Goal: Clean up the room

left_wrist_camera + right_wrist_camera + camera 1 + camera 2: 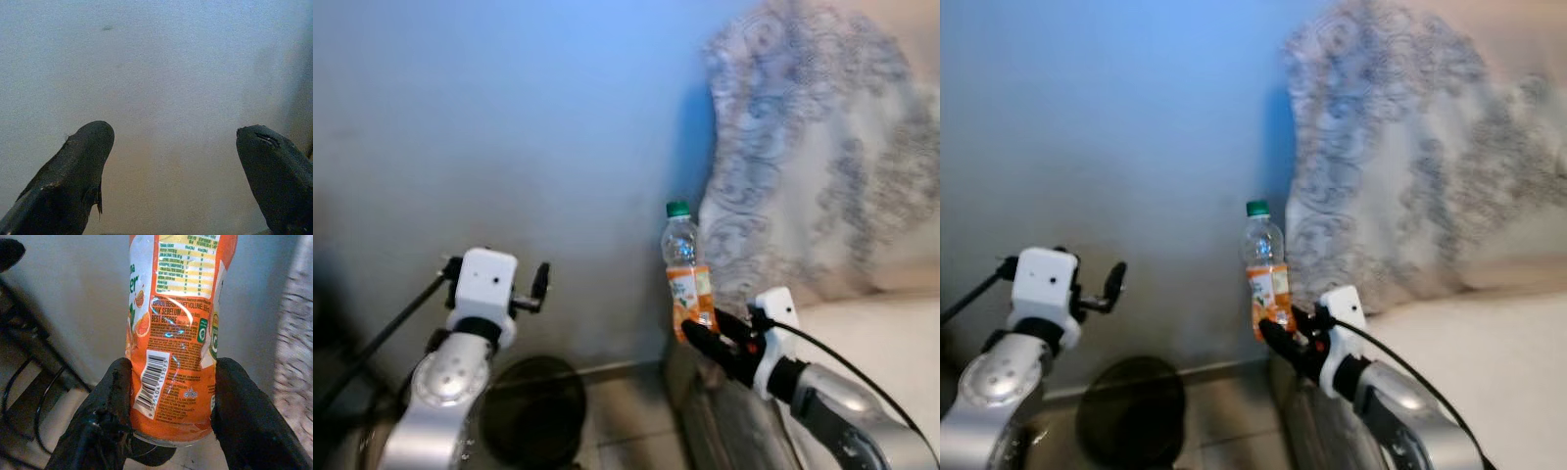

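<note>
Blue-grey wall [509, 127] behind. Right gripper [168, 396] clamps bottle [686, 269] low, upright, likely for dark bin [533, 411] below. Left gripper [176, 166] spread wide, idle.

Light: soft and a bit dim, with a blue tint on the wall [509, 117] toward 12 o'clock.
Shadows: a dark strip lies on the wall beside the patterned cloth [822, 157]; the floor [626, 421] at 6 o'clock is dark, and so is the round black thing [533, 411] there.
Blur: both head views look soft and smeary, mostly at the edges.
Glare: small white glints shine on the bottle [173, 333] label.
Sharpness: the bottle's print is clear up close; the black fingers [73, 176] in the left wrist view are fuzzy against plain wall.
</note>
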Controlling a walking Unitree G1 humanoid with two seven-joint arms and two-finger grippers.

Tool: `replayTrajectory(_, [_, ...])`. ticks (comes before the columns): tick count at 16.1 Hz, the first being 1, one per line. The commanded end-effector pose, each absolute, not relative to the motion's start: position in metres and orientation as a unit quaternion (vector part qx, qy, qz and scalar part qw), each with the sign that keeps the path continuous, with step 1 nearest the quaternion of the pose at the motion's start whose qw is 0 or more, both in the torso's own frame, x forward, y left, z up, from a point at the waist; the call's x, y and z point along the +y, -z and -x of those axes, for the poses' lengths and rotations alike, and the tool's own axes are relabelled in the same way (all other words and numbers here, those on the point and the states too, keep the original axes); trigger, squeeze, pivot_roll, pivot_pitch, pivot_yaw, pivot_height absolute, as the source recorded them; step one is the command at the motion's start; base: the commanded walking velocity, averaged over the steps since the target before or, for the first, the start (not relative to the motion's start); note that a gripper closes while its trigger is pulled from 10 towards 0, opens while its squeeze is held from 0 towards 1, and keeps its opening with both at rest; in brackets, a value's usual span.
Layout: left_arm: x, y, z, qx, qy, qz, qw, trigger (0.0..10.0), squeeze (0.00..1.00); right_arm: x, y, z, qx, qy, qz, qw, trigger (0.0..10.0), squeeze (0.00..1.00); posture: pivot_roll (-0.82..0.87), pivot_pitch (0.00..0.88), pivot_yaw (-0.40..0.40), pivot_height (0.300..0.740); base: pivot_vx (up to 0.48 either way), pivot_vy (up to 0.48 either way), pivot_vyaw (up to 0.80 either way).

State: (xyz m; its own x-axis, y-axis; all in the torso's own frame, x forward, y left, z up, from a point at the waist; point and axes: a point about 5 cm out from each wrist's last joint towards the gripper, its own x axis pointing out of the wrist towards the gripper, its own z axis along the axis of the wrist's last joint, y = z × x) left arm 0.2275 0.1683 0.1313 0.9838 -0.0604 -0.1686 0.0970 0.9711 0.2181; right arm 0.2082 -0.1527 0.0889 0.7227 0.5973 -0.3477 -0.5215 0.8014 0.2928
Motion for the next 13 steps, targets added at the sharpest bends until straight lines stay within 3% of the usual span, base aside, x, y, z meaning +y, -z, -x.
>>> replayTrajectory(1, [0.171, -0.131, -0.228, 0.078, 0.028, -0.121, 0.989, 10.0, 0.00, -0.152, -0.090, -0.212, 0.211, -0.306, -0.083, 0.925, 10.0, 0.00, 0.08, 0.000, -0.029, 0.740, 0.000, 0.000, 0.80])
replayTrajectory(9, [0.165, -0.128, -0.229, 0.093, 0.069, -0.104, 0.988, 10.0, 0.00, -0.154, -0.082, -0.220, 0.227, -0.292, -0.067, 0.927, 10.0, 0.00, 0.09, 0.000, -0.048, 0.740, 0.000, 0.000, 0.80])
replayTrajectory(13, [0.166, -0.127, -0.230, 0.098, 0.078, -0.101, 0.987, 10.0, 0.00, -0.153, -0.081, -0.223, 0.229, -0.273, -0.084, 0.931, 10.0, 0.00, 0.10, 0.000, -0.051, 0.740, 0.131, 0.000, 0.00])
